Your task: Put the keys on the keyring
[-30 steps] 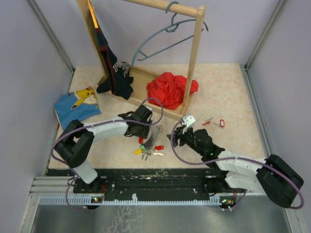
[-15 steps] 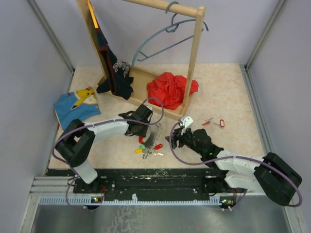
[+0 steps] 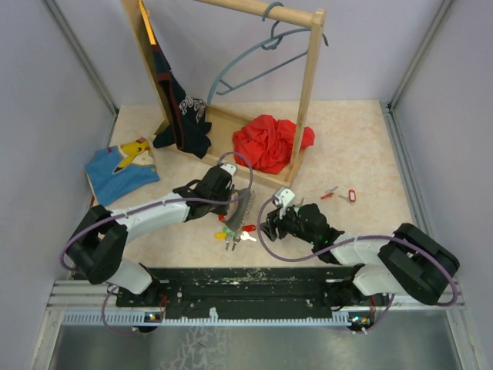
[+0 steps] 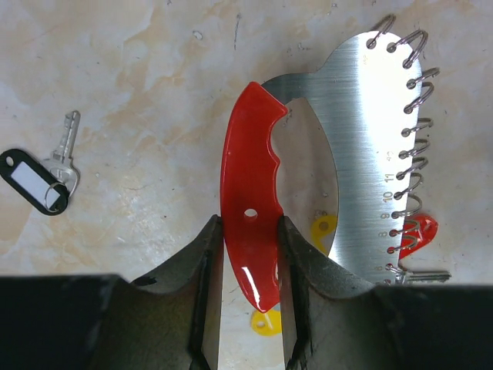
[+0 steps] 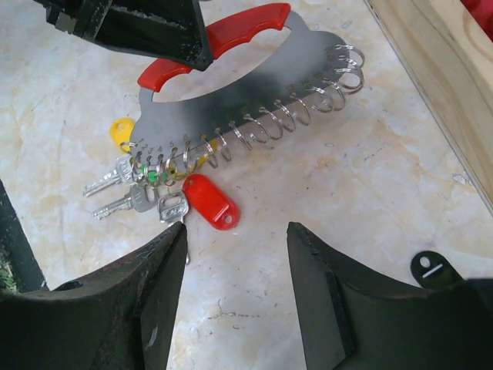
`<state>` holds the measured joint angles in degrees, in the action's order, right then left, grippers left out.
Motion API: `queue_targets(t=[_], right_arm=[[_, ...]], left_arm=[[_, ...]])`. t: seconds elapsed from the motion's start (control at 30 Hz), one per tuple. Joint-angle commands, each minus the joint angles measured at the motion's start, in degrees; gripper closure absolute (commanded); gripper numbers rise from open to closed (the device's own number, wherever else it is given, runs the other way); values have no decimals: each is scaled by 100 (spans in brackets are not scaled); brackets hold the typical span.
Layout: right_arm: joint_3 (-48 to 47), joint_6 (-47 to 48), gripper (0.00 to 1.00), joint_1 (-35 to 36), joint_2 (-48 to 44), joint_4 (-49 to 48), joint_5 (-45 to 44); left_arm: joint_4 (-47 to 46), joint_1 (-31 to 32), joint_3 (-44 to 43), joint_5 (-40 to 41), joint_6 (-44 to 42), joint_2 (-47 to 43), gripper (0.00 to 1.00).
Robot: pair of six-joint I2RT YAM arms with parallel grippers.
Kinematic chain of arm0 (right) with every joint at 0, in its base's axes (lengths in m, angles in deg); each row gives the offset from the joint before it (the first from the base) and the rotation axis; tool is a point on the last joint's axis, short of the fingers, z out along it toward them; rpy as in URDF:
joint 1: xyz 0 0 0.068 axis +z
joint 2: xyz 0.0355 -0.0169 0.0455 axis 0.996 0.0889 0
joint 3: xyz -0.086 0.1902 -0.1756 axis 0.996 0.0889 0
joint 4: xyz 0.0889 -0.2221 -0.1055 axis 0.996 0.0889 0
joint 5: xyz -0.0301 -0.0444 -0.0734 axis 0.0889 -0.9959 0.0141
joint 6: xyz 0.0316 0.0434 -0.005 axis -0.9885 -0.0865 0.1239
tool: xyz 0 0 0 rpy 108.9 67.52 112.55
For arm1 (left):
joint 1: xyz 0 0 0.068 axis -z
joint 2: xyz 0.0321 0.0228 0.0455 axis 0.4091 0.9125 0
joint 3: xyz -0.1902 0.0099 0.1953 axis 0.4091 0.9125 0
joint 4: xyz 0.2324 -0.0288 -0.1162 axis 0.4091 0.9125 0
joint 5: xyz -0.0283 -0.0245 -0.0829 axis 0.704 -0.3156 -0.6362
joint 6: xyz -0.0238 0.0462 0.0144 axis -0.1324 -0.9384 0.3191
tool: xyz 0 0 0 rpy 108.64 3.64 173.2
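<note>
The keyring (image 4: 370,154) is a silver metal plate with a red curved handle (image 4: 250,193) and a row of wire rings along one edge. My left gripper (image 4: 248,223) is shut on the red handle; in the top view it (image 3: 229,196) holds the keyring (image 3: 242,208) tilted over the table. Silver keys (image 5: 127,193), a red tag (image 5: 209,202), a yellow tag (image 5: 122,129) and a green tab (image 5: 158,176) hang at the plate's lower end. My right gripper (image 5: 237,231) is open and empty, just right of those keys (image 3: 233,236) in the top view.
A key with a black tag (image 4: 35,181) lies on the table beside the keyring. Two loose keys (image 3: 331,193) with a red tag (image 3: 351,196) lie at the right. A wooden rack (image 3: 308,92) with a hanger, a red cloth (image 3: 269,142), a dark garment and a blue shirt (image 3: 119,166) stand behind.
My right gripper has moved left and a little nearer, closing in on the hanging keys. My left gripper still holds the keyring, raised slightly.
</note>
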<state>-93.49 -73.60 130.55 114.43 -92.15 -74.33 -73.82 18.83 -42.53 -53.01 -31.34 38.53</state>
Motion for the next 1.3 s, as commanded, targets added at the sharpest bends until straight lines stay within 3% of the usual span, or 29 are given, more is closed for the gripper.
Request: queue_targets(t=[0.0, 0.27, 0.57, 0.73, 1.27], right_arm=[[-261, 305, 46, 58, 328, -882, 321], [-203, 512, 53, 58, 1227, -2379, 965], [32, 748, 65, 93, 2570, -4492, 877], [141, 813, 66, 193, 3281, -5635, 745], [-278, 1509, 70, 771, 3967, -5741, 7]], left_arm=[[-505, -18, 177, 138, -182, -203, 85], [-571, -18, 216, 118, -234, -258, 85], [-454, -18, 160, 159, -298, -319, 85], [-369, -9, 98, 146, -291, -283, 85], [-289, -9, 31, 18, -194, -231, 85]])
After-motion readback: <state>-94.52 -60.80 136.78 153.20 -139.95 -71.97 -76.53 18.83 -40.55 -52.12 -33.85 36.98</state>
